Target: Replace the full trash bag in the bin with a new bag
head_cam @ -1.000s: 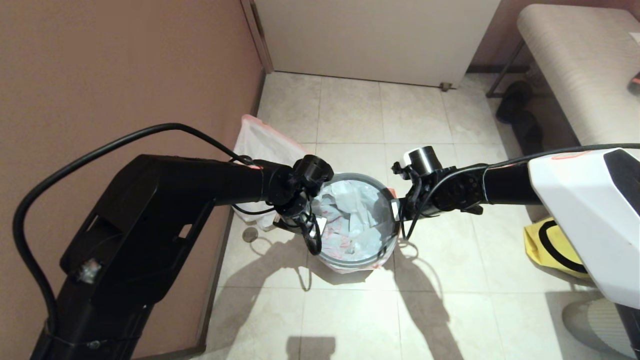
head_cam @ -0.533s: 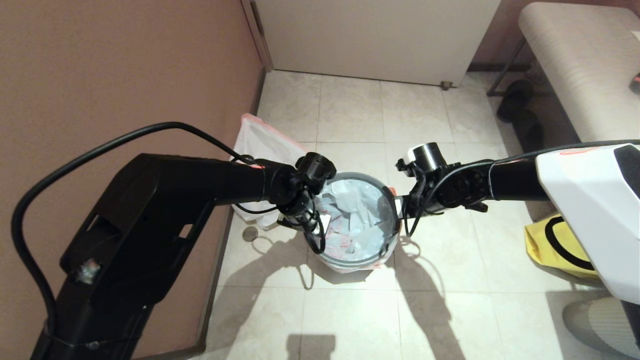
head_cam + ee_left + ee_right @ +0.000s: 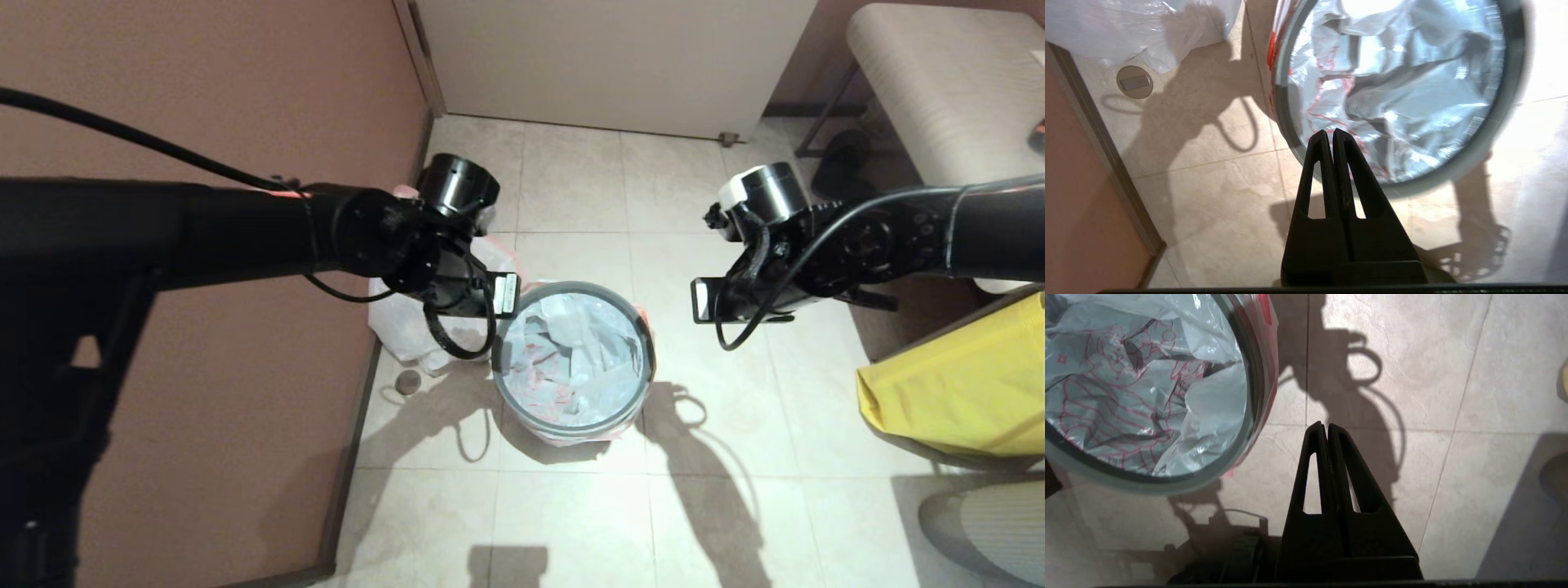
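Note:
The bin stands on the tiled floor, its grey ring rim on top. The new bag with red print lines it, crumpled inside, pink-red edges hanging outside under the ring. The full trash bag lies against the brown wall left of the bin. My left gripper hangs shut and empty above the bin's left side. My right gripper is shut and empty over bare floor to the right of the bin, apart from it.
A large yellow bag sits at the right, below a padded bench with dark shoes under it. A round floor drain cap lies by the wall. A white door closes the far side.
Both arms have risen from the bin's rim and spread apart, the left going back-left, the right going right. The bag and ring stay on the bin.

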